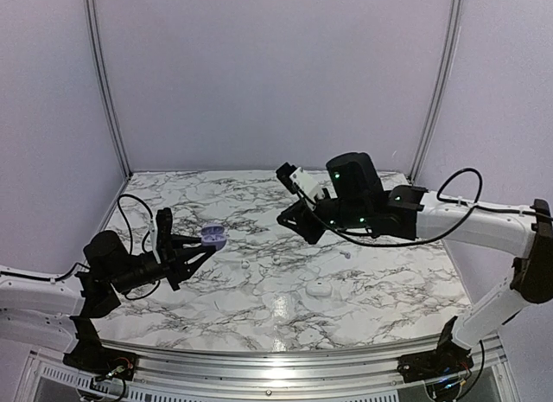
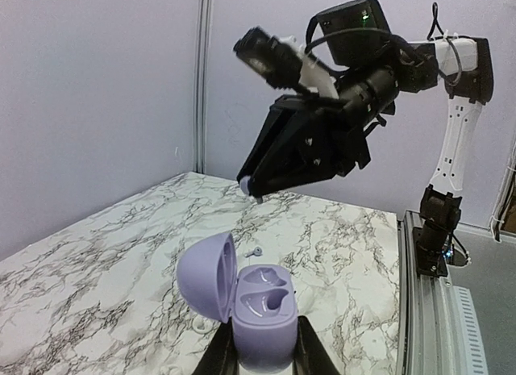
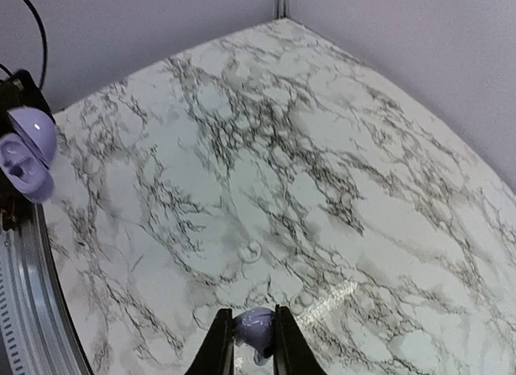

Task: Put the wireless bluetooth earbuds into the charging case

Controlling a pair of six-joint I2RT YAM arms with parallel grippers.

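The right gripper [image 2: 248, 184] pinches a lilac earbud [image 3: 255, 327] in nearly shut jaws above the table [image 3: 322, 149]. The left gripper [image 2: 264, 347] clamps the open charging case [image 2: 260, 302] by its base. The bud is likely light, smooth and slippery, and best gripped across its rounded body.

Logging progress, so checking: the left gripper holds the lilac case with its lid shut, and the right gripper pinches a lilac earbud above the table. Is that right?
Not quite: the lid is open, as the left wrist view shows. The left gripper does hold the lilac case, and the right gripper pinches a lilac earbud above the table.
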